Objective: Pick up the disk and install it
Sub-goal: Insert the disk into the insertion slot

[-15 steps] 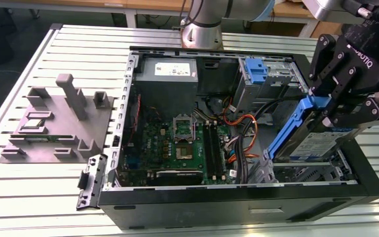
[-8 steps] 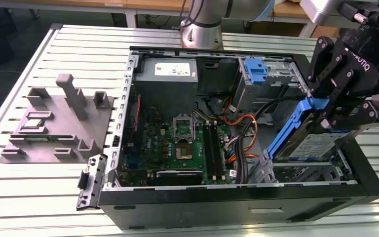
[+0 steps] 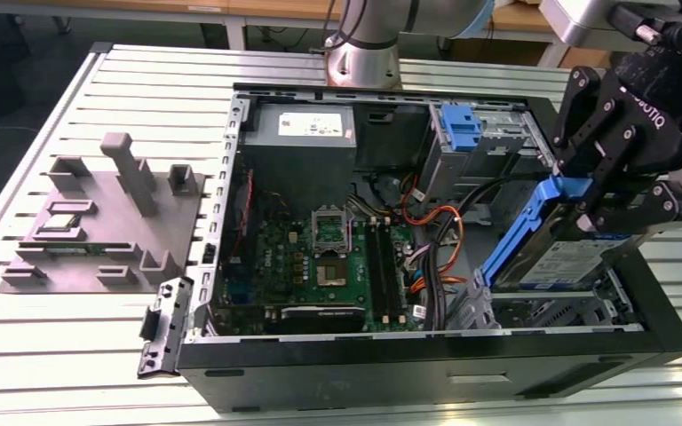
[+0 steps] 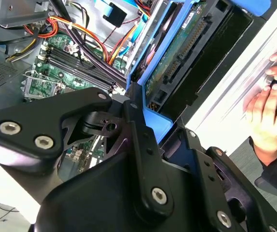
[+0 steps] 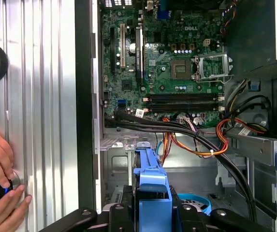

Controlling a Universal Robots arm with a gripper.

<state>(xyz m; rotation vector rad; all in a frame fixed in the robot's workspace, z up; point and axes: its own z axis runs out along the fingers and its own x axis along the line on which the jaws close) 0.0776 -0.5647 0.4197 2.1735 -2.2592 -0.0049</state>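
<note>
In the exterior view, the black jaws pinch the disk (image 3: 560, 253) by its blue bracket (image 3: 519, 232), holding it tilted above the exterior view's right end of the open computer case (image 3: 436, 355) on the slatted table (image 3: 139, 80). In the second wrist view, the disk (image 4: 179, 53) shows its underside near the motherboard (image 4: 61, 63), and a person's hand (image 4: 266, 116) is at the table's edge. In the first wrist view, the blue bracket (image 5: 152, 186) sits clamped between the jaws.
</note>
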